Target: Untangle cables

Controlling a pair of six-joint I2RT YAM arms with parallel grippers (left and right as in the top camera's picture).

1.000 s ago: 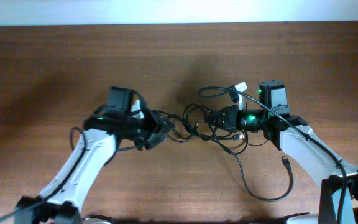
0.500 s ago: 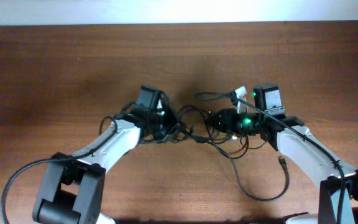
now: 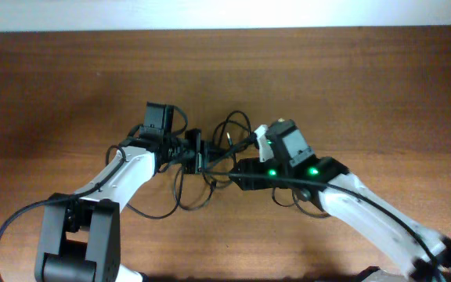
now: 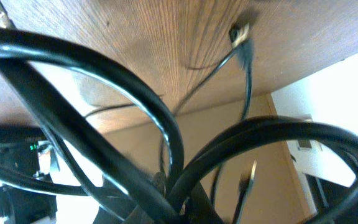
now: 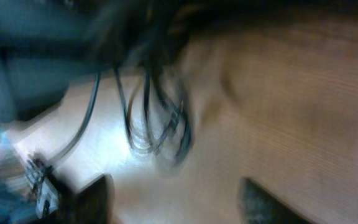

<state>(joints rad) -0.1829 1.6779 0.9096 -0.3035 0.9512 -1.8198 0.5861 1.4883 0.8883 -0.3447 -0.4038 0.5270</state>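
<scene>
The cables (image 3: 227, 147) are thin black cords, bunched in a knot at the table's middle, with loops rising behind the knot and hanging toward the front left (image 3: 180, 197). My left gripper (image 3: 197, 153) is shut on the left side of the knot. In the left wrist view the cords (image 4: 135, 93) fill the frame and converge at the left gripper (image 4: 180, 211), and a metal-tipped plug (image 4: 238, 33) hangs beyond. My right gripper (image 3: 239, 175) stands open just right of the knot. The blurred right wrist view shows that gripper (image 5: 176, 202) with bare wood between its fingertips and cords (image 5: 157, 127) ahead.
More cord loops (image 3: 304, 200) lie under the right arm. A white tag (image 3: 261, 131) sits beside the right wrist camera. The wooden table (image 3: 69, 86) runs back to a pale wall edge, and its left edge shows at the far left.
The right gripper has opened, let go of the cables and swung left toward the front. The left gripper has shut on the knot. The long loop at the front right has been drawn leftward.
</scene>
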